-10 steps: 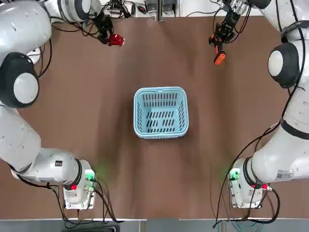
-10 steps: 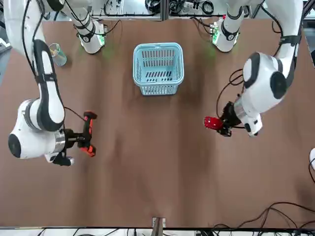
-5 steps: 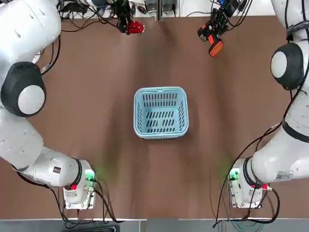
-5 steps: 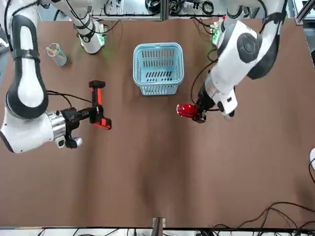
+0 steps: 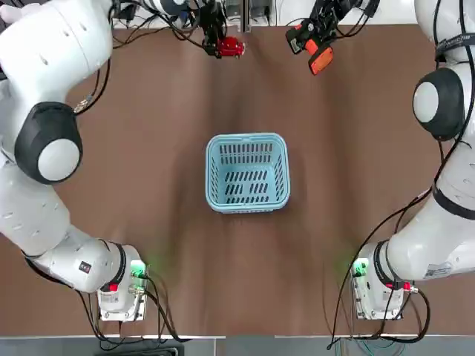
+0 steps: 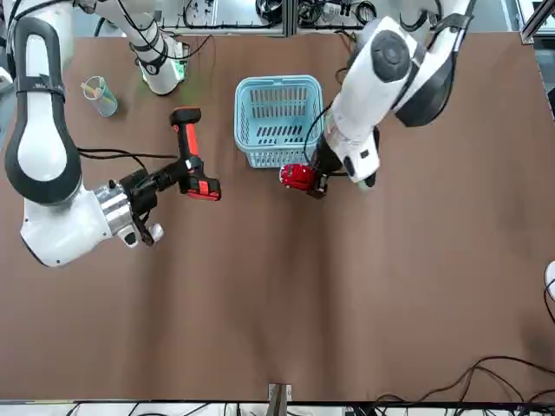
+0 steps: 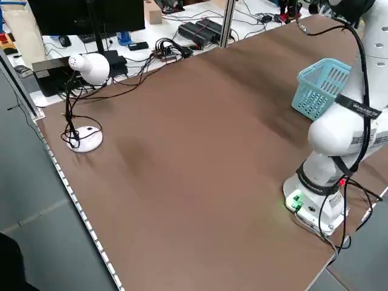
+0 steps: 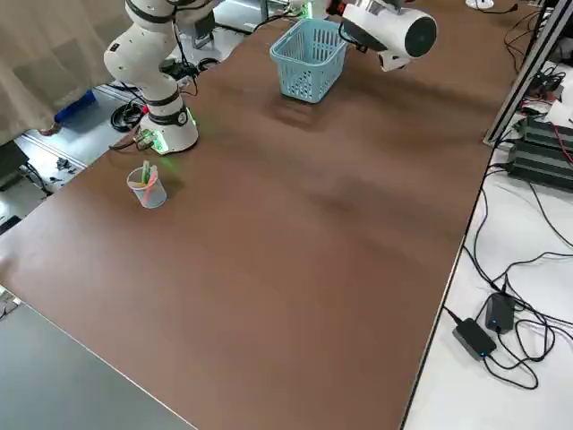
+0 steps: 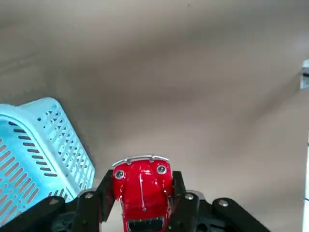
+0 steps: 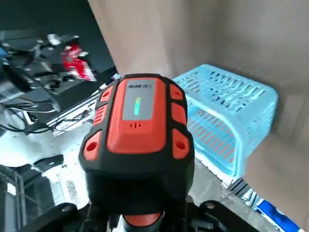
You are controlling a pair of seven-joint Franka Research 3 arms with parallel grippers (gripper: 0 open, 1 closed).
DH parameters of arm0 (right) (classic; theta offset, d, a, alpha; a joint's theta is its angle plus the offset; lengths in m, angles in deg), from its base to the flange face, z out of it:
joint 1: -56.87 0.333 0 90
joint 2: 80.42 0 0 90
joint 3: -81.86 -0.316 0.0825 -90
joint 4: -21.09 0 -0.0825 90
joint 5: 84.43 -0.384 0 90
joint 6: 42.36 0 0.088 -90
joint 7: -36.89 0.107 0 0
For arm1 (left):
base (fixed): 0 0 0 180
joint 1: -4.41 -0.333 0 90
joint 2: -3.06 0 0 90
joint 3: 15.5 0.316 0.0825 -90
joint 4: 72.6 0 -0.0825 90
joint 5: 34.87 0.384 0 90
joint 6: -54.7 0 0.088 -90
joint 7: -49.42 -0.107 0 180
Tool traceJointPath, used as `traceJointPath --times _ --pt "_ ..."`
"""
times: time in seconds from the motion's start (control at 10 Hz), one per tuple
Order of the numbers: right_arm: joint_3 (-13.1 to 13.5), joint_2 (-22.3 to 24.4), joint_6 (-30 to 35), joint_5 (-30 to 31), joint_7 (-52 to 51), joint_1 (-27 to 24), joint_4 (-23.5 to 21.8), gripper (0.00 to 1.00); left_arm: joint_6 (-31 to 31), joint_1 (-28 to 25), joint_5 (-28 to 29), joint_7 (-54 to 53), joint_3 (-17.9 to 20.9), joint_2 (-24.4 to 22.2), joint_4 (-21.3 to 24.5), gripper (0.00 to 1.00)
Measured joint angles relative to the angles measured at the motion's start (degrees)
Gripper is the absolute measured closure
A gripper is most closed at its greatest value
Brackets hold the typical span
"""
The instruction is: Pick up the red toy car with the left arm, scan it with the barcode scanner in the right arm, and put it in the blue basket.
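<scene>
Brown table point(image 6: 347, 303), left claw point(image 6: 305, 178) gripping red toy car point(image 6: 297, 177), right claw point(image 6: 165, 179) clamping barcode scanner point(image 6: 192, 156).

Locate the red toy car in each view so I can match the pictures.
Top: red toy car near the upper edge, in the left gripper.
Front: centre, just below the blue basket.
Left side: not visible.
Right side: not discernible; arm blocks it.
Left wrist: bottom centre, between the fingers.
Right wrist: upper left, a small red shape, probably the car.
Shared landmark: the blue basket.
</scene>
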Motion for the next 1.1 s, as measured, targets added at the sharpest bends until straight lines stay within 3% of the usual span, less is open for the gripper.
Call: traceJointPath --times 0.5,1.1 --pt "0.0 0.0 -6.7 -3.9 3.6 7.2 1.5 0.63 0.0 3.3 0.7 4.3 0.1 5.3 -4.5 0.5" --pt "0.7 -0.1 -6.1 -3.2 4.0 7.4 1.2 0.63 0.0 3.3 0.7 4.4 0.2 5.5 -5.1 0.5"
